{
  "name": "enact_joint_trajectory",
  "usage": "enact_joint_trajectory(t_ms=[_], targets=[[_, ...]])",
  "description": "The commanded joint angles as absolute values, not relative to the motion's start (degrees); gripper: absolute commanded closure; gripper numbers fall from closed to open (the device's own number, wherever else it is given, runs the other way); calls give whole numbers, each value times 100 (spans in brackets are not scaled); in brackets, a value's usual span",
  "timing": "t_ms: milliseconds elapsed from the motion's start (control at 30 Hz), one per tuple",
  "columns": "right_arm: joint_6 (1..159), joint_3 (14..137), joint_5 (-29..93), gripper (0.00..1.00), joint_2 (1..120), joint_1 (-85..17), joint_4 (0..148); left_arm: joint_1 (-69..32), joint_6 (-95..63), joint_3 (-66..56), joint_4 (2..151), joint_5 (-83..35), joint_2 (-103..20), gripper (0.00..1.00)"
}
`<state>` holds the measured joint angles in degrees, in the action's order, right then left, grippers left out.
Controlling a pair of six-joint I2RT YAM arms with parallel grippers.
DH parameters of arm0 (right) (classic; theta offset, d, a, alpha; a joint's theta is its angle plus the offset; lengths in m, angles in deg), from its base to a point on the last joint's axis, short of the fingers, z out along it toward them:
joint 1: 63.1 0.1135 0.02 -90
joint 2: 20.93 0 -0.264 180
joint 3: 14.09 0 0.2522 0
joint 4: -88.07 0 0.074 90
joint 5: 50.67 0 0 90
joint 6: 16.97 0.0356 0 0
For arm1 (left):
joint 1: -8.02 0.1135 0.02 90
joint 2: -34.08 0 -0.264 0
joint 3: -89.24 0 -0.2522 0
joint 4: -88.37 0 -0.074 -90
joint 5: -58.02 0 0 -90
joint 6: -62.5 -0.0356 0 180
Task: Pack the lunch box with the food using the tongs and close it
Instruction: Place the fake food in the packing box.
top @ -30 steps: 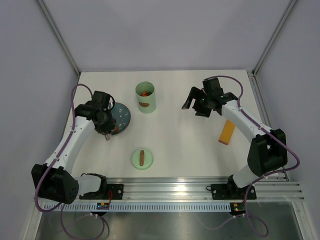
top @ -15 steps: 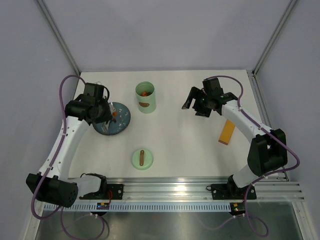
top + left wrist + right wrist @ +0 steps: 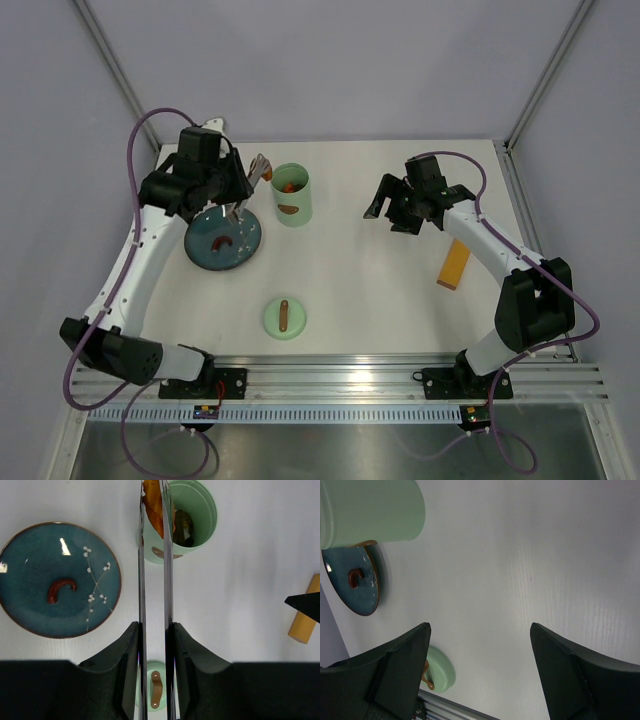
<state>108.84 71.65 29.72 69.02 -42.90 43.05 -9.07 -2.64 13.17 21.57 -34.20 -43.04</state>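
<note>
Tongs (image 3: pixel 142 580) swung from plate (image 3: pixel 30 580) to lunch box (image 3: pixel 292 205) — left fingers (image 3: pixel 125 665) clamp them, right fingers (image 3: pixel 400 665) spread.

Up high at the near edge, looking down wide over the whole table (image 3: pixel 380 290). Riding the left wrist, staring straight down, close in, along the tongs (image 3: pixel 167 580). On the right wrist, low and slanted, skimming across toward the left side. Catching in all three the lunch box (image 3: pixel 292 195), the plate (image 3: pixel 222 243) and the lid (image 3: pixel 284 318).
</note>
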Motion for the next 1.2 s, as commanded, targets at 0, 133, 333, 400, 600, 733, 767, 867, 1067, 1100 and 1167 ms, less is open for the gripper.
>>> enact_joint_trajectory(t_ms=[0, 133, 333, 400, 600, 733, 767, 867, 1067, 1100, 1167], targets=[[10819, 7297, 3063, 12, 6775, -4236, 4320, -1009, -351, 1712, 2662, -3233, -4624, 100], [10819, 7314, 3080, 12, 6757, -4227, 4294, -1114, -333, 1915, 2715, -3031, -4959, 100], [10819, 7305, 3098, 11, 6748, -4236, 4258, -1193, -325, 1889, 2829, -2961, -5240, 91], [10810, 7305, 3107, 12, 6748, -4236, 4258, -1211, -316, 1871, 2838, -2934, -5284, 82], [10792, 7314, 3115, 12, 6740, -4227, 4241, -1255, -272, 1871, 2917, -2917, -5311, 61], [10792, 7332, 3115, 12, 6748, -4236, 4241, -1281, -272, 1906, 2917, -2899, -5319, 57], [10792, 7323, 3115, 12, 6740, -4227, 4232, -1281, -272, 1906, 2926, -2890, -5311, 57], [10784, 7332, 3115, 12, 6748, -4236, 4249, -1299, -254, 1906, 2917, -2890, -5293, 62], [10792, 7305, 3107, 12, 6757, -4236, 4276, -1343, -175, 1503, 3251, -2854, -4696, 100], [10784, 7297, 3107, 12, 6757, -4236, 4285, -1352, -193, 1450, 3216, -3021, -4539, 100], [10792, 7270, 3080, 12, 6784, -4236, 4329, -1343, -307, 1292, 3032, -3171, -4397, 100]])
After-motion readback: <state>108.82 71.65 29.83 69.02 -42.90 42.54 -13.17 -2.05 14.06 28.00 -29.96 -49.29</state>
